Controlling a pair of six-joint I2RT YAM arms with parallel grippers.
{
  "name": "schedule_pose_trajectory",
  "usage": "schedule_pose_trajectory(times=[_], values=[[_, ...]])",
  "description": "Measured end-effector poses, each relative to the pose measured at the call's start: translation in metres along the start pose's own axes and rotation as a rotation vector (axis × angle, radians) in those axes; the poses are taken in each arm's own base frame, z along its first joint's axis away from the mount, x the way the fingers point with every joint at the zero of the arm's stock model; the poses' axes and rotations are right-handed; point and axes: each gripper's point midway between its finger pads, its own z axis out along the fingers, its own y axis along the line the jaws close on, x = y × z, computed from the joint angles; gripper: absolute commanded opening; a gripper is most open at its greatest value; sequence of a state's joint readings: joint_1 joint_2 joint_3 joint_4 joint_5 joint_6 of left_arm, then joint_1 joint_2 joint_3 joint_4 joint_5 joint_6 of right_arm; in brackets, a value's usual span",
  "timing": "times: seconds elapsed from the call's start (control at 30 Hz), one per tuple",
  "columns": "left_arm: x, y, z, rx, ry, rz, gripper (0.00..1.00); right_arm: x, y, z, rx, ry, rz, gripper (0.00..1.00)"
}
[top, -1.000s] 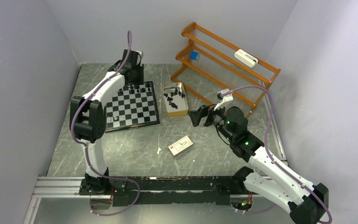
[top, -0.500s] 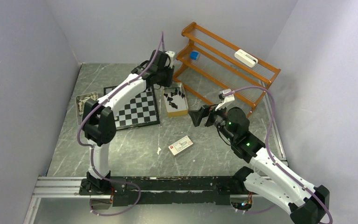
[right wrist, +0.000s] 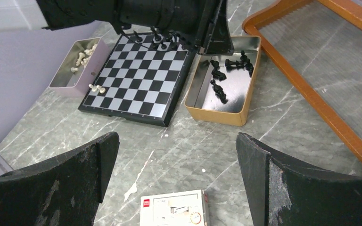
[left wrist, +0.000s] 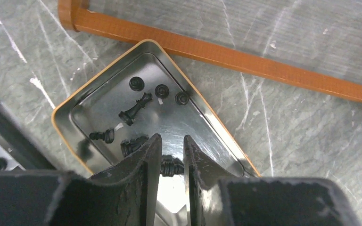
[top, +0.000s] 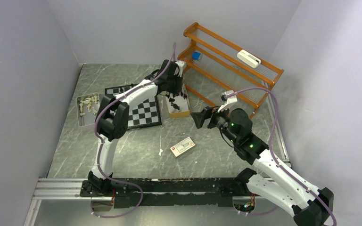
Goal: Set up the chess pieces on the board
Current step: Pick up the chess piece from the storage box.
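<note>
Left hand (left wrist: 172,137) over tan metal tin (left wrist: 188,127) of black chess pieces (left wrist: 134,109), fingers (left wrist: 141,162) narrowly apart, grip unclear. Right hand (right wrist: 176,141) spread wide above grey marble table (right wrist: 287,113), clear of tin's edge.

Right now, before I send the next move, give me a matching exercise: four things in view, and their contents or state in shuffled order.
Things:
1. gold tin
2. grey tin
3. wooden rack
4. right gripper

States:
a. holds pale pieces
b. wide open
c. holds black pieces
d. holds a blue block

Pairs: 1-c, 2-a, 3-d, 4-b.
</note>
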State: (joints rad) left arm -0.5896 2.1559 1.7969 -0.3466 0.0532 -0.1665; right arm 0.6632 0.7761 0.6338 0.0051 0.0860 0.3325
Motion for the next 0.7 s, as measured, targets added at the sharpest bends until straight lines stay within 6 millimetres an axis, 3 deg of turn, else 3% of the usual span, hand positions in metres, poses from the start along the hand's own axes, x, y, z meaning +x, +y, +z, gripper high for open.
schedule_pose_trajectory(times=[0.33,0.7], values=[[0.028,0.006,0.042,-0.001,0.030,0.031,0.30,0.006,-0.002,0.000,0.010,0.027,-0.002,1.00],[0.031,0.010,0.065,-0.009,0.019,0.053,0.30,0.004,-0.005,0.001,0.030,0.026,-0.004,1.00]])
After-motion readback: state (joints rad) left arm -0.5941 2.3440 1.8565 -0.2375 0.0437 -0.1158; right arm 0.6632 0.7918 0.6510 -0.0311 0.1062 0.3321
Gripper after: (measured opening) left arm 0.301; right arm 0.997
